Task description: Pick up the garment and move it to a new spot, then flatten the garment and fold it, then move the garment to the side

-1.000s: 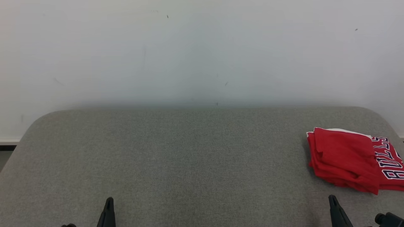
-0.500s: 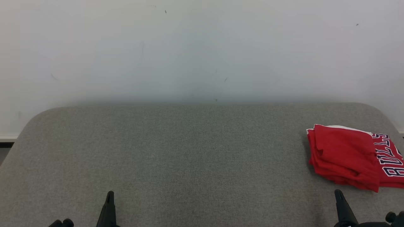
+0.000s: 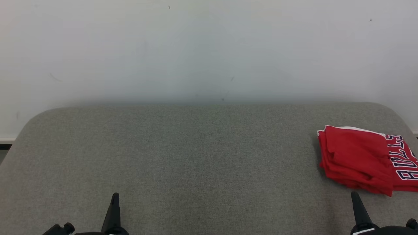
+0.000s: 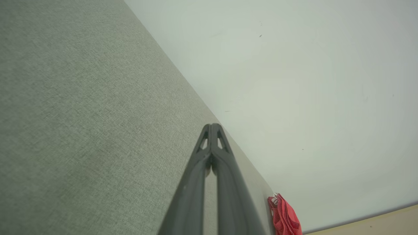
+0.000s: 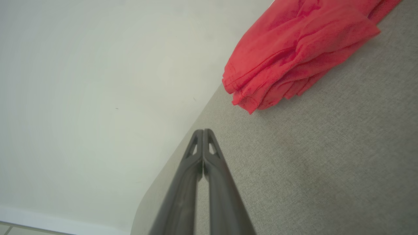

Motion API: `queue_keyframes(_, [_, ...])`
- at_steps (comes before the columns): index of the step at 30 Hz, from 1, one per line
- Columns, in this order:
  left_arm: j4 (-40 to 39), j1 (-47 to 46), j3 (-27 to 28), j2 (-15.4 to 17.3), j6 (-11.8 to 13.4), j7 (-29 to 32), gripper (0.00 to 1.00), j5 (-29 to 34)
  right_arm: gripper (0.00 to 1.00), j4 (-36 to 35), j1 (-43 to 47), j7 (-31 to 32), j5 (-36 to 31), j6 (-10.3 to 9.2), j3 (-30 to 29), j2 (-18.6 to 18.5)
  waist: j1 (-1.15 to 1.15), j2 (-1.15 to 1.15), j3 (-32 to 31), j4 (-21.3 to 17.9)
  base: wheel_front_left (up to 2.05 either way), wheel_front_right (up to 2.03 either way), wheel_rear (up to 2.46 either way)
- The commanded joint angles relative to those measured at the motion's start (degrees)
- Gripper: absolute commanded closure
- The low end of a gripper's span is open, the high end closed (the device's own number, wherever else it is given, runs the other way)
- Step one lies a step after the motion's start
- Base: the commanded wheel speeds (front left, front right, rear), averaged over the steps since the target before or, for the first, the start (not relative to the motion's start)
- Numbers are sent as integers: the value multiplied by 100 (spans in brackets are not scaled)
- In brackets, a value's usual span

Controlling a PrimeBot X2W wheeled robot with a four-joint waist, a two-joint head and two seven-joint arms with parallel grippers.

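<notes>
Your head camera tips, so everything sits higher in frame. Your folded red Bulls garment [image 3: 356, 156] lies at the grey surface's [image 3: 196, 156] right edge, up-right of the nearer right pincer [image 3: 354, 194]; the left pincer [image 3: 114, 195] is well apart. Both are pinched together, empty.

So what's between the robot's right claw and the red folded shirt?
Nothing. Between the right gripper and the folded red garment lies bare grey fabric tabletop, clearest in the right wrist view.
</notes>
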Motion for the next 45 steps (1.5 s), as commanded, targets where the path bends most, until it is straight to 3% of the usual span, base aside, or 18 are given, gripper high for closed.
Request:
queue_keyframes(1, [-44,-174,1,-4,-7,24,100,-164,100,-71,-129,20,171,-5,-38,-6,0,0,11,-3,0,0,0])
queue_keyframes(45, [30,-557,-48,-26,-13,507,100,-2385,100,-57,-379,437,2451,-9,-452,-3,0,0,336,-75,0,0,0])
